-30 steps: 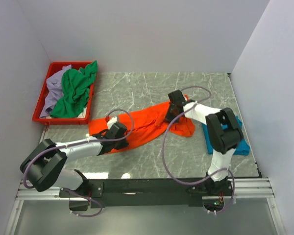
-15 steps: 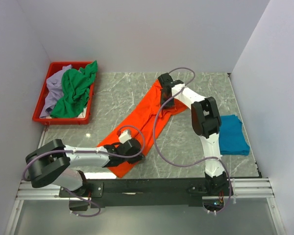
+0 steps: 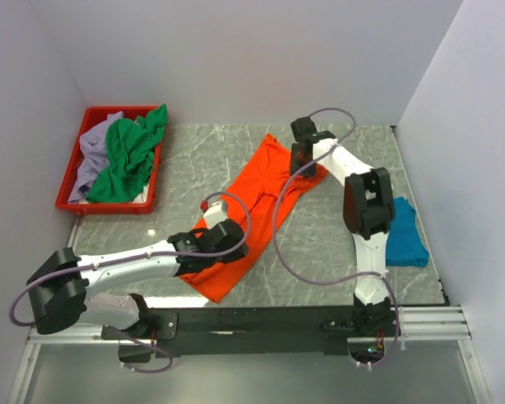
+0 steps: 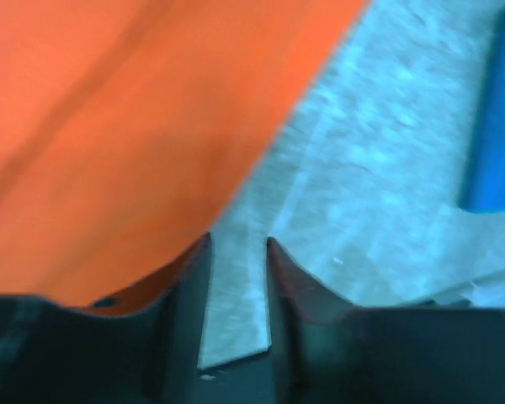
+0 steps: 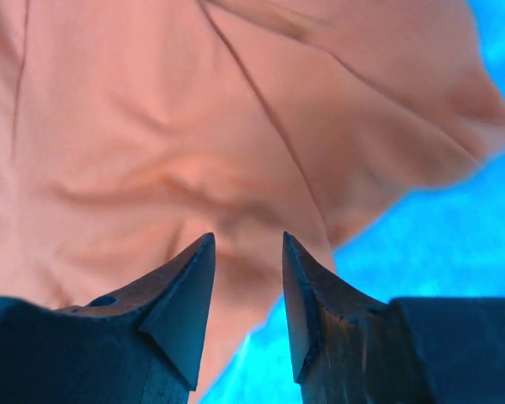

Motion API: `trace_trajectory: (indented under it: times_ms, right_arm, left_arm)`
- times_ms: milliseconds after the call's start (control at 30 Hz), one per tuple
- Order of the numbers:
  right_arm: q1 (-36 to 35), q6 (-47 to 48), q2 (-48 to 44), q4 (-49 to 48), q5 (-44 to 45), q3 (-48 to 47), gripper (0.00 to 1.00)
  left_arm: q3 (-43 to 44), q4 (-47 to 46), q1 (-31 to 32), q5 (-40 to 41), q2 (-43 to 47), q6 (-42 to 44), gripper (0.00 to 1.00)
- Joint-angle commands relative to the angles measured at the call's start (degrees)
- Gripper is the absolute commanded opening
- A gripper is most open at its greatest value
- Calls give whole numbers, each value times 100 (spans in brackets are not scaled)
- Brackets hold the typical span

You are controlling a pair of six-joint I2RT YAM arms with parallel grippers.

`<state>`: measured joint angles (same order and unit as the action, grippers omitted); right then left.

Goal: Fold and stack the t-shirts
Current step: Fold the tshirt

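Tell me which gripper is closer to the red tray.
Left. The left gripper is at the orange shirt's near end, right of the red tray; the right gripper is at its far end, farther right.

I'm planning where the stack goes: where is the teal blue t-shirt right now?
Top view: the teal blue t-shirt lies at the table's right side, partly hidden by the right arm, apart from the orange t-shirt.
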<state>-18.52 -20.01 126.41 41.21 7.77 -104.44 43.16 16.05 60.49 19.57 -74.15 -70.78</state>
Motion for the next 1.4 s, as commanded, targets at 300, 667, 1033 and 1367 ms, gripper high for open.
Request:
trace_trajectory:
  times_ms: [300, 667, 1033, 1367]
  right_arm:
    - [138, -1049, -689, -430, -399, 847, 30]
    - [349, -838, 270, 19, -241, -14, 24]
    - [543, -127, 1438, 914, 198, -2244, 25]
    - [692, 226, 1729, 766, -223, -2792, 28]
  left_arm:
    - [-281, 1102, -81, 662, -274, 944, 14]
    - [-826, 540, 121, -76, -689, 917, 3]
    - [-432, -14, 701, -911, -1004, 452, 1]
    - [306, -612, 1114, -1360, -1919, 65, 7]
